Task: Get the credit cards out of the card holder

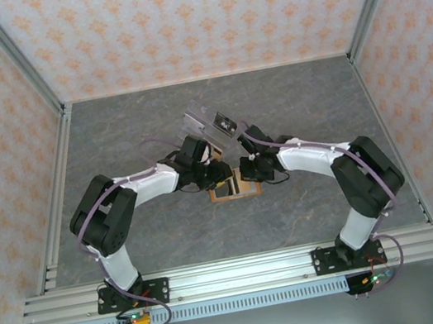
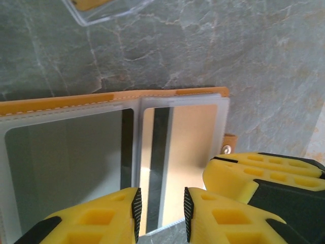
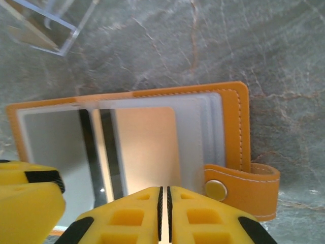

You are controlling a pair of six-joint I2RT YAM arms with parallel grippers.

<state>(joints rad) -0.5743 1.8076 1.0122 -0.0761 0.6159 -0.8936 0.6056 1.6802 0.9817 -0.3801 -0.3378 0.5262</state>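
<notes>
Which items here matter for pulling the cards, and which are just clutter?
Job:
- orange card holder, lying open
- tan card with dark stripe, inside it

Lying about:
- clear plastic piece, beyond the holder

The card holder [image 1: 234, 186] lies opened flat on the table [image 1: 151, 123], midway between the left and right edges and a little nearer the near edge than the far one. A card [image 3: 144, 147] sits inside a pocket in the half that carries the strap [image 3: 244, 185], and the strap reaches past that half's outer edge onto the table. Behind the card holder, toward the far edge and apart from it, lies a plastic piece [image 1: 210, 123]. Over the card holder, the left gripper [image 2: 161, 213] and the right gripper [image 3: 164, 213] hang just beside each other, left of middle and right of middle.
</notes>
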